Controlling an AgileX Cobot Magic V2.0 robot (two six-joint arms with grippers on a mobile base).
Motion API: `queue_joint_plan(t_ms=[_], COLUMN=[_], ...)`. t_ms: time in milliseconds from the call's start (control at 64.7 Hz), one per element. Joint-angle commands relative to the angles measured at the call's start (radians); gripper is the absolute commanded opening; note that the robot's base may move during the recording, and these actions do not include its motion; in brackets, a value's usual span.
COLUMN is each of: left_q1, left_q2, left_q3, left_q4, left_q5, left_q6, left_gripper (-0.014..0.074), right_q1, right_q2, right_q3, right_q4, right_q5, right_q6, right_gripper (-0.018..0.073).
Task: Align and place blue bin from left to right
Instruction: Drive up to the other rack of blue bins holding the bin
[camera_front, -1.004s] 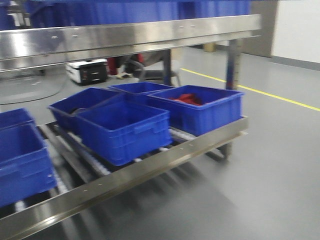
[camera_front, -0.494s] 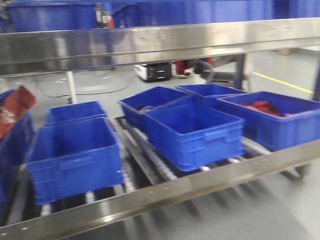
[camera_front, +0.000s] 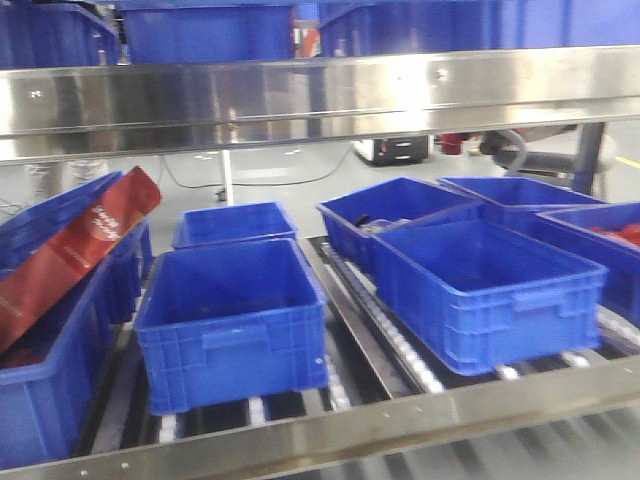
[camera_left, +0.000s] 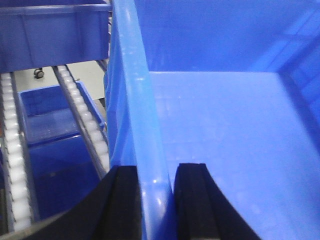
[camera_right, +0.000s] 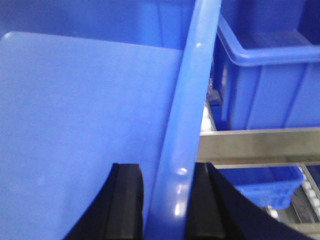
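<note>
The only writing in sight is white lettering on a red bag (camera_front: 85, 240) that leans out of the bin at the left end of the lower shelf (camera_front: 330, 430), and it is too blurred to read; no bin shows a readable label. The blue bin (camera_left: 225, 125) is held between the two arms. It is smooth, glossy plastic with a rounded top rim and a flat, plain floor. The left gripper (camera_left: 156, 200) straddles the bin's left wall, one black curved finger outside and one inside, closed against the plastic. The right gripper (camera_right: 167, 200) clamps the opposite wall the same way. Outside the left wall run two tracks of small white rollers (camera_left: 12, 150), with darker bins lying below and behind them. Beyond the right wall a brushed steel rail (camera_right: 260, 145) crosses, with another blue bin (camera_right: 270, 85) standing just above it. In the front view the rack is shiny steel, and its upper beam (camera_front: 320, 95) reflects the lights. On the lower shelf a ribbed rectangular bin (camera_front: 232, 320) sits near the front edge. A second ribbed bin (camera_front: 490, 290) stands toward the right end, with roller strips (camera_front: 400, 350) between them. Further bins stand behind both.
</note>
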Motion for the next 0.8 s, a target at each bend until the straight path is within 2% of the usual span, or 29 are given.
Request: queue_joint_plan(t_ms=[0, 788], left_q1=[0.001, 0.001], left_q2=[-0.026, -0.026], left_q3=[-0.018, -0.018], left_q4=[0.020, 0.020], left_q5=[-0.090, -0.090], left_q6=[0.018, 0.018], left_gripper=[-0.0111, -0.0111], right_q1=[-0.003, -0.003], right_q2=[-0.027, -0.027], right_q3=[-0.015, -0.015], right_q4=[-0.002, -0.002], right_q5=[-0.097, -0.097], right_q6=[-0.028, -0.028], right_gripper=[-0.0070, -0.0070])
